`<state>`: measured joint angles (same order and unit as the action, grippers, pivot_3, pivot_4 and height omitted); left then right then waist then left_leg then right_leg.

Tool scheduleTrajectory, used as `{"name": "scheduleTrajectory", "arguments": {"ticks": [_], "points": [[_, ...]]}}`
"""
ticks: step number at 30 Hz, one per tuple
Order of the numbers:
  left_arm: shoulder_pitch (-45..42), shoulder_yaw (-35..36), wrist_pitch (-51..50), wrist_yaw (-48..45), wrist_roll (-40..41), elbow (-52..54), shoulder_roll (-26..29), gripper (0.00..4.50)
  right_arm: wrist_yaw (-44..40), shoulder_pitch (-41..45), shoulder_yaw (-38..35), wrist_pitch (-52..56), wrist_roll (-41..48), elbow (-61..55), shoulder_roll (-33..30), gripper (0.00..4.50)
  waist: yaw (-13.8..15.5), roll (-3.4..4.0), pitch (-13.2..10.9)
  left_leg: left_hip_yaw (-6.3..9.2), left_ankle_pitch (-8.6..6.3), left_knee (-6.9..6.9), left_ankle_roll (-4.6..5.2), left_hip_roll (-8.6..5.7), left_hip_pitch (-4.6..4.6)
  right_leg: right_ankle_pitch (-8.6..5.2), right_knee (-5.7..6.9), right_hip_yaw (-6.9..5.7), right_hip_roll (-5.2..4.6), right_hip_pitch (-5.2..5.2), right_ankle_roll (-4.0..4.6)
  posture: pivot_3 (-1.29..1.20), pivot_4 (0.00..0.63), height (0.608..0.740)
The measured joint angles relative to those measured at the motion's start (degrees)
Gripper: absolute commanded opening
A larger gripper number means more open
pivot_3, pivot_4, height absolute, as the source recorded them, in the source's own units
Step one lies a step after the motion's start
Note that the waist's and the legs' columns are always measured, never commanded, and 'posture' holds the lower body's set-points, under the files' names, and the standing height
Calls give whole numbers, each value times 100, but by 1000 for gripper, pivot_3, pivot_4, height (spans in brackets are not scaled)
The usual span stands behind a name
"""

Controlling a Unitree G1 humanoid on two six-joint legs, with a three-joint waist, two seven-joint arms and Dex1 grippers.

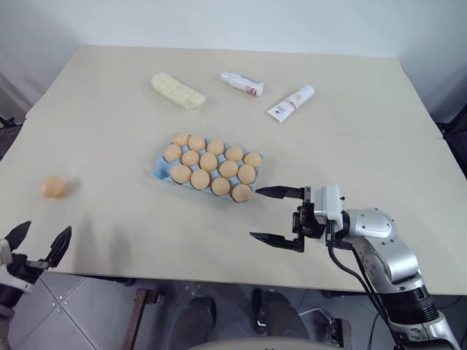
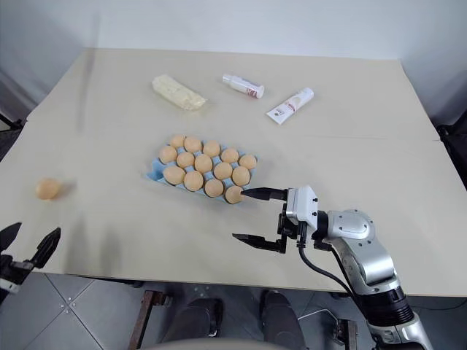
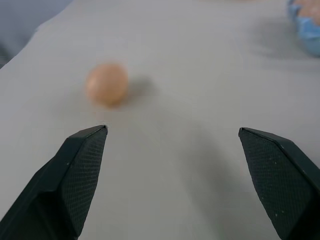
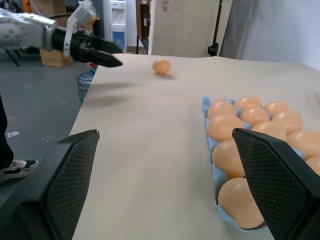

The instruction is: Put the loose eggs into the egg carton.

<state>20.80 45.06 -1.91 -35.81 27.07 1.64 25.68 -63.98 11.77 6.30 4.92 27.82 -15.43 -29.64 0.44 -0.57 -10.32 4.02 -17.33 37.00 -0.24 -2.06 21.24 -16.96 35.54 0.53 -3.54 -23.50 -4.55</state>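
One small tan-orange loose egg sits on the beige table, well to the left of the light blue moulded egg carton. I read my left gripper as the nearer one: it hangs off the table's near edge, jaws released and empty, the egg just ahead and slightly left of them. My right gripper, also spread and empty, hovers beside the carton's right corner.

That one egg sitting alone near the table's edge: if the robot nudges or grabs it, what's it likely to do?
The loose egg is smooth and oval on a flat bare table, so a nudge would probably send it rolling in a curve, maybe toward the nearby edge. Its rounded shell may slip between the hard black fingers. It likely cracks if squeezed hard.
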Motion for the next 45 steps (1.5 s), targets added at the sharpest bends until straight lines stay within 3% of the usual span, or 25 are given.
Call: {"name": "scheduleTrajectory", "arguments": {"ticks": [9, 17, 22, 28, 31, 37, 43, 45], "points": [[-506, 118, -198, 775, 256, -90, -6, 4478, -1, 7, -1, 0, -2, 13, 0, 4500, 67, -2, 1, 0, 0, 0, -1, 1, 1, 0, 0, -2, 2, -2, 0, 0, 150, 740], [-2652, -319, -1266, 2020, -217, -1620, 1329, 4478, 86, 31, -7, 4, -22, 14, 18, 4500, 92, -8, 5, 6, 3, 4, -3, -10, -2, 4, 10, -5, 2, -1, -5, 0, 150, 740], [-3478, -963, -1458, 1913, -494, -2696, 1533, 4478, 157, 29, 1, 4, -61, 5, 59, 4500, 13, -10, 6, -2, -5, -8, -7, -8, 6, 4, 6, -4, 6, -19, -6, 0, 150, 740], [-3818, -1368, -1420, 1745, -796, -3422, 1730, 4478, 243, 16, 0, 5, -71, -15, 102, 4500, -71, -10, 6, -4, -5, -8, -10, -7, 7, 3, 8, -3, 6, -21, -5, 0, 150, 740], [-3878, -1412, -1293, 1685, -883, -3708, 1821, 3887, 288, -76, -6, 4, -71, -29, 101, 4500, -50, -10, 6, -3, -3, -5, -11, -6, 5, 3, 14, -3, 5, -20, -5, 0, 150, 740], [-3939, -1495, -1164, 1518, -947, -3907, 1821, 2056, 349, -126, -3, 5, -73, -48, 101, 4500, -46, -11, 7, -2, -1, 3, -10, -7, 5, 3, 21, -3, 3, -17, -5, 0, 150, 740], [-3925, -1560, -935, 1297, -939, -3806, 1809, 2056, 359, -155, -3, 5, -74, -68, 101, 4500, -45, -11, 7, -2, -1, 0, -10, -7, 5, 3, 17, -3, 3, -17, -5, 0, 150, 740], [-3756, -1711, -562, 705, -864, -3244, 1694, 2056, 365, -238, -16, 5, -75, -90, 92, 4500, -47, -11, 7, -2, -2, -1, -10, -7, 7, 3, 12, -2, 0, -16, -5, 0, 150, 740]]}}
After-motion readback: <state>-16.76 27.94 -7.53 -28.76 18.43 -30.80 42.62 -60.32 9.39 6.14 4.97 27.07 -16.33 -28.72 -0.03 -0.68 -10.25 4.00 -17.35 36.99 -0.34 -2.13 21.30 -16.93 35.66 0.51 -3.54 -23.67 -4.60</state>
